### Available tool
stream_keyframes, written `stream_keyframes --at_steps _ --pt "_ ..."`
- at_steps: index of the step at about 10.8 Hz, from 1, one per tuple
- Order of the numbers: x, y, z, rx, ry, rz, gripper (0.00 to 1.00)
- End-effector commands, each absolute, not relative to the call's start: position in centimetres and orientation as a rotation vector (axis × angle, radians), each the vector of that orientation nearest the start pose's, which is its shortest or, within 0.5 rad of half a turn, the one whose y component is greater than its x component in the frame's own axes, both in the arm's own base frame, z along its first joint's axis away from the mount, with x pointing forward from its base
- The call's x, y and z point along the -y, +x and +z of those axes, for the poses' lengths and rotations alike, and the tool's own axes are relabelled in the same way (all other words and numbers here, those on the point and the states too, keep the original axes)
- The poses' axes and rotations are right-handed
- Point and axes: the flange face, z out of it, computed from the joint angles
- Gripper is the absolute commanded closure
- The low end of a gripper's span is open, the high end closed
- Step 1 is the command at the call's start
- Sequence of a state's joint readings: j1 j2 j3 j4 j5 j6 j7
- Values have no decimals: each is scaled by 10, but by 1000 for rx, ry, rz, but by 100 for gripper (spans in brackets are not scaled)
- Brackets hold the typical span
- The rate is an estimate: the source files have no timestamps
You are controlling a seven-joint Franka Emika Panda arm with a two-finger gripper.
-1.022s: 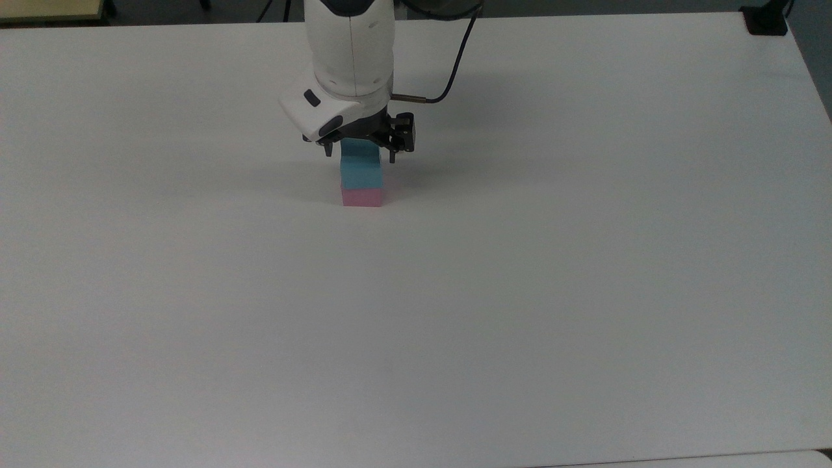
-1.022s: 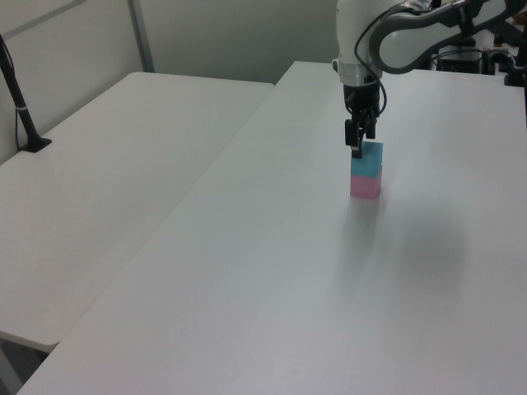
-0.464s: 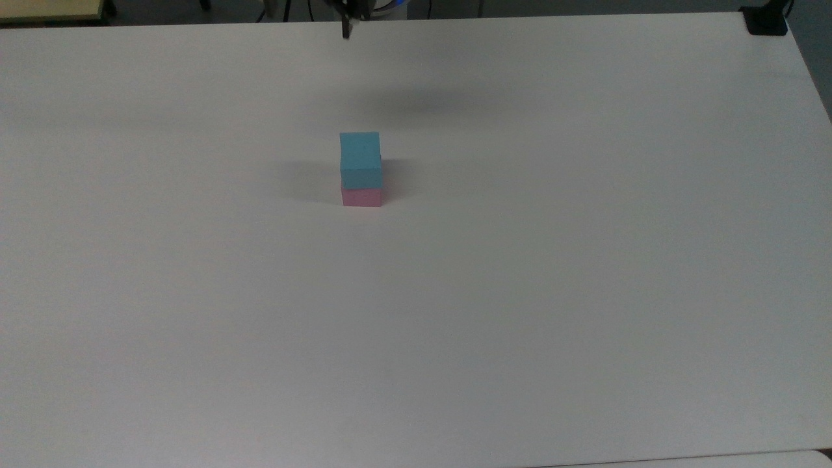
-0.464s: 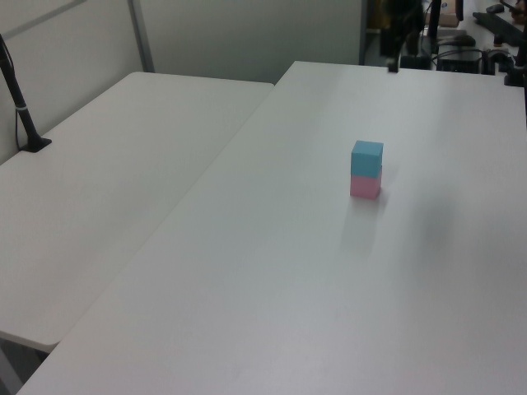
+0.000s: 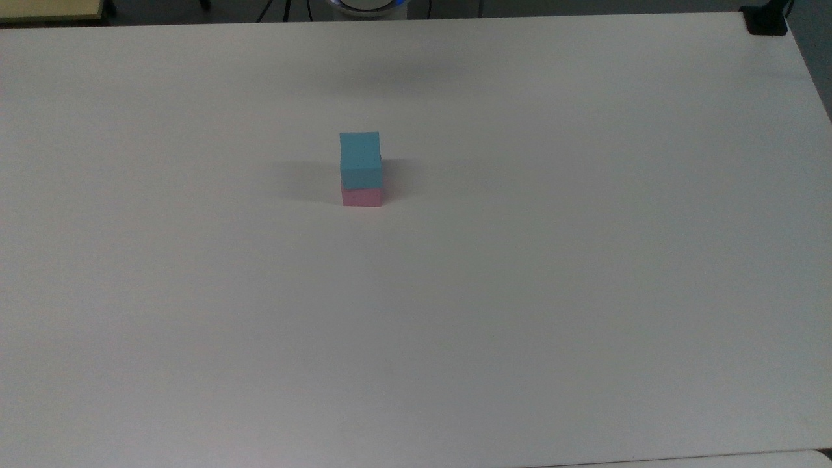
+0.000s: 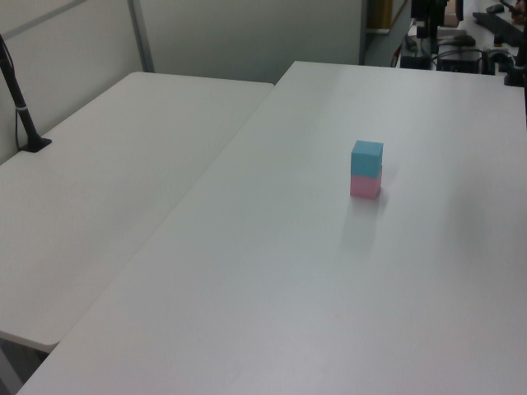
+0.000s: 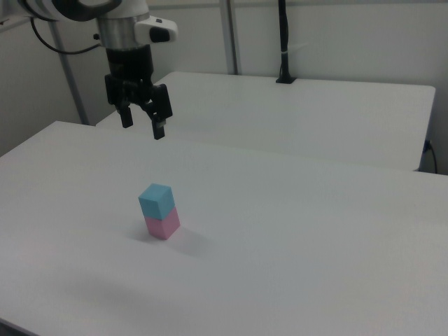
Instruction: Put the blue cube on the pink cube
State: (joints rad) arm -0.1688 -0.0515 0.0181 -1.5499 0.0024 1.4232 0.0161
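Resting on the pink cube [image 5: 361,197], the blue cube [image 5: 360,158] sits squarely atop it, edges nearly flush, a little toward the far side of the white table [image 5: 520,292]. Bare tabletop spreads around the stack on every side, widest toward the near edge. Beyond the stack and well above it in the right view, the gripper [image 7: 142,124] hangs with fingers [image 7: 159,131] spread apart, empty, touching nothing. A second table [image 7: 315,112] stands farther back.
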Motion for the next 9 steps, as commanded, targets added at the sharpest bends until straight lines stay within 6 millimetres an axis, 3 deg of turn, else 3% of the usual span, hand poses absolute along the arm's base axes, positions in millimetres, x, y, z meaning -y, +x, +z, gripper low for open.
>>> stream_keyframes --at_steps 1,3,6,9 --pt "105 527 659 -102 -3130 -75 0" --pt "105 530 659 -112 -3131 -92 0" --pt "98 535 656 -303 -3113 -100 0" --pt "96 534 655 -306 -3114 -86 0"
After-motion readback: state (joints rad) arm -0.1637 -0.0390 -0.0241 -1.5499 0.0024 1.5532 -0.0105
